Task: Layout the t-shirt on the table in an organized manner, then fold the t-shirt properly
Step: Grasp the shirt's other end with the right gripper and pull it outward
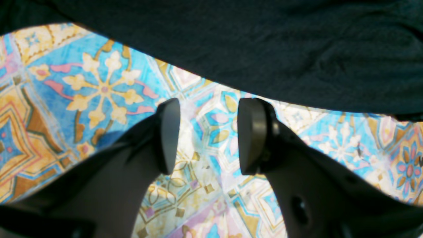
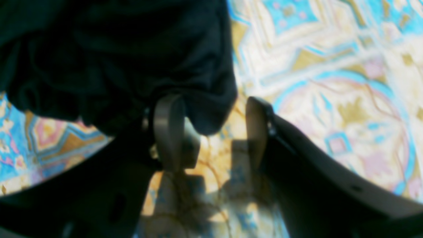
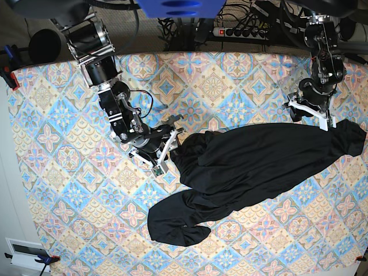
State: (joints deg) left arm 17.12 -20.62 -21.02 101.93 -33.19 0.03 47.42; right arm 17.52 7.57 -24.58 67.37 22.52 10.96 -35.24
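Note:
The black t-shirt (image 3: pixel 247 164) lies crumpled across the right half of the table (image 3: pixel 57 144), with a sleeve trailing toward the front (image 3: pixel 172 227). My left gripper (image 3: pixel 310 114) is open at the shirt's far right edge. In the left wrist view it (image 1: pixel 208 135) hovers over bare cloth pattern, with the shirt (image 1: pixel 264 49) just beyond the fingertips. My right gripper (image 3: pixel 169 150) is open at the shirt's left end. In the right wrist view it (image 2: pixel 213 132) has a bunch of shirt fabric (image 2: pixel 115 59) over its left finger and partly between the jaws.
A power strip (image 3: pixel 241 31) and cables lie behind the table's far edge. A clamp (image 3: pixel 7 77) holds the cloth at the left edge. A white object (image 3: pixel 26 250) sits off the front left corner.

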